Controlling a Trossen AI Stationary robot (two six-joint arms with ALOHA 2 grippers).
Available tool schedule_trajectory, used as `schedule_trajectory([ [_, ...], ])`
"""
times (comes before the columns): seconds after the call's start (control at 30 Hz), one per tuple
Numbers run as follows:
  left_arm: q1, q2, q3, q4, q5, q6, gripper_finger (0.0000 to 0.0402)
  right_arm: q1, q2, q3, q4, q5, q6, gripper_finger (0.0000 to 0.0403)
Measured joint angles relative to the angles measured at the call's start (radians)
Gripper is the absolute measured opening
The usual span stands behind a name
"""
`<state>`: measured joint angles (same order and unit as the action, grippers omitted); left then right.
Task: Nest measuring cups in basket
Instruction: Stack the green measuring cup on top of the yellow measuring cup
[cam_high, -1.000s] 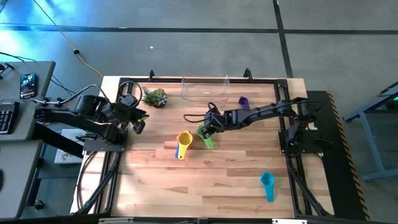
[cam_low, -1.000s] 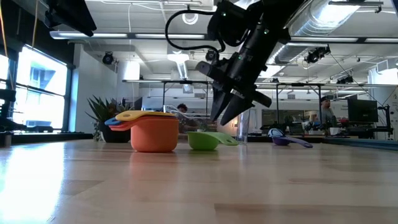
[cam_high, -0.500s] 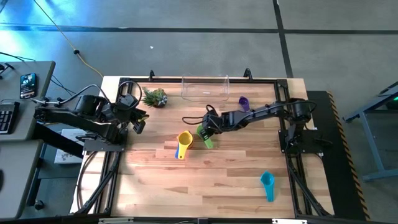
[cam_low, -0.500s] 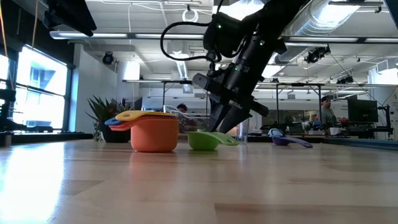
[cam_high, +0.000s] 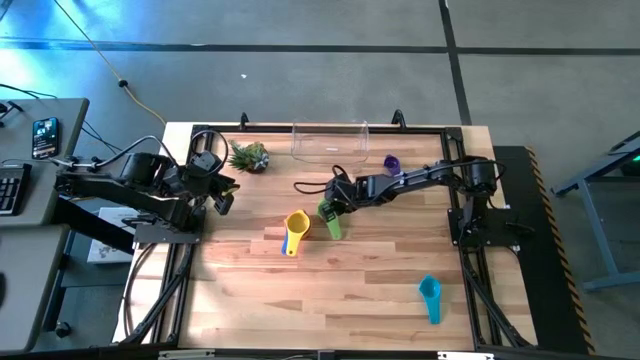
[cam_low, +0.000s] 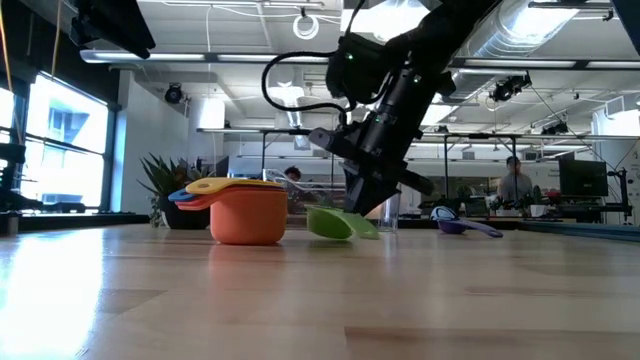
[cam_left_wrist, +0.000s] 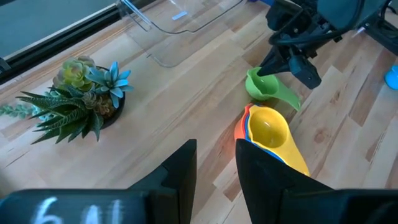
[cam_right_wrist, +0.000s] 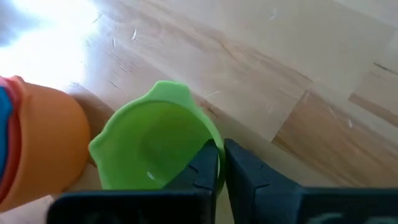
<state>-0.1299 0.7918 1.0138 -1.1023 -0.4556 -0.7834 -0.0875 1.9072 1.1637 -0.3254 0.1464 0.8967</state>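
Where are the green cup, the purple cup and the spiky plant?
Small green plastic measuring cup (cam_left_wrist: 263, 86), left wrist view, bowl.
Small purple plastic measuring cup (cam_high: 392, 163), high view, bowl.
Spiky green potted plant (cam_left_wrist: 74, 96), left wrist view, leaves.

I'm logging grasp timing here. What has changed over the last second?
The right gripper came down onto the green cup and closed on its rim; the cup now sits tilted, one side raised off the table. The left gripper, the nested stack, the purple cup, the teal cup and the basket stayed put.
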Motion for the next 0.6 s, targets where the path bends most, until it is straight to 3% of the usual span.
schedule_trajectory([
  [0.37, 0.000, 0.000, 0.000, 0.000, -0.011, 0.001, 0.0104, 0.030, -0.034, 0.000, 0.000, 0.002, 0.212, 0.0003],
  [0.6, 0.000, 0.000, 0.000, 0.000, -0.027, 0.066, 0.0104, 0.112, -0.092, 0.004, 0.000, 0.125, 0.459, 0.0001],
])
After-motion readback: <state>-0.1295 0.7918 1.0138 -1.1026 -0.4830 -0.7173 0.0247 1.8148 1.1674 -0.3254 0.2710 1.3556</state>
